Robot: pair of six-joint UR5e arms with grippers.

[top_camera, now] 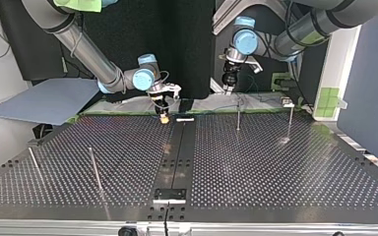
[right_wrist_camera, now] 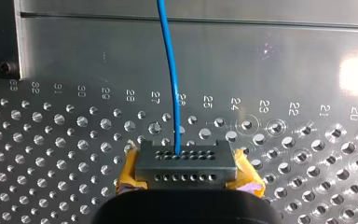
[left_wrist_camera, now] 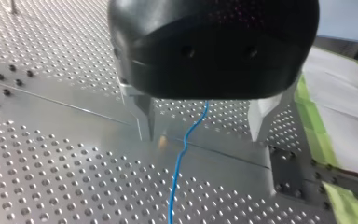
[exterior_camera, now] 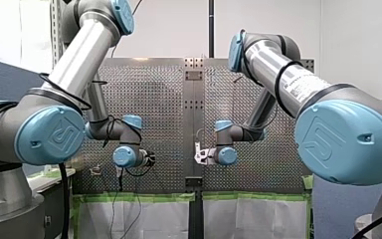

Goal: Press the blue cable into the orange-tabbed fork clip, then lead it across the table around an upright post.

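My right claw (right_wrist_camera: 185, 161) was clenched on a dark, holed block with the blue cable (right_wrist_camera: 170, 70) in it, yellow pads either side, low over the table (right_wrist_camera: 51, 154); the cable ran on from the tips across the plate. My left claw (left_wrist_camera: 203, 128) was released, metal fingers astride the cable, not touching it. Orange-tabbed clip: could not pick it out with certainty. Risks, as judged: cable pulling out of the held block if pulled taut; left fingers closing off-centre and missing; slack catching a post (top_camera: 238, 118) on the wrong side.

The cable (right_wrist_camera: 170, 70) is blue. My right hand (right_wrist_camera: 186, 170) has yellow pads (right_wrist_camera: 127, 170); the surface (right_wrist_camera: 51, 140) under it is silver, evenly dotted.
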